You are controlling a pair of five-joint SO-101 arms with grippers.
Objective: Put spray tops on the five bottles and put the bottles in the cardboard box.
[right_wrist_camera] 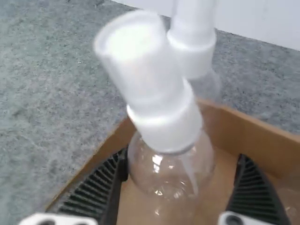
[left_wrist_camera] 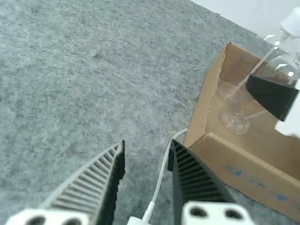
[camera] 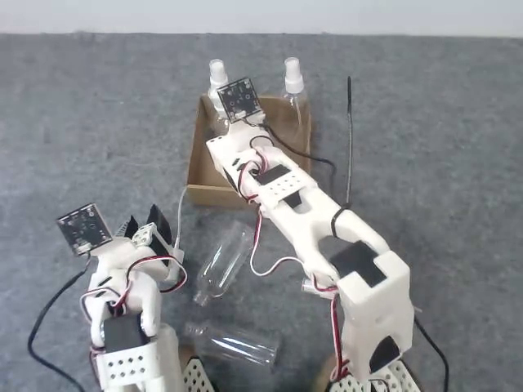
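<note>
Jaws of the right gripper [right_wrist_camera: 180, 161] stand spread wide, 1 on each side of a clear round bottle [right_wrist_camera: 164, 173] with white plastic spray top [right_wrist_camera: 154, 93], tilted inside the brown cardboard box [right_wrist_camera: 262, 136]. Left gripper [left_wrist_camera: 146, 150], parted and empty, hangs over grey carpet [left_wrist_camera: 70, 70] beside the box.

Grey carpet-like table top [camera: 98, 106]. The cardboard box [camera: 206, 194] sits on it, far centre. Two clear bottles lie on their sides: first bottle [camera: 222, 263] just near of the box, second bottle [camera: 233, 343] nearer, between the arm bases. A black cable [camera: 349, 139] runs right of the box.
</note>
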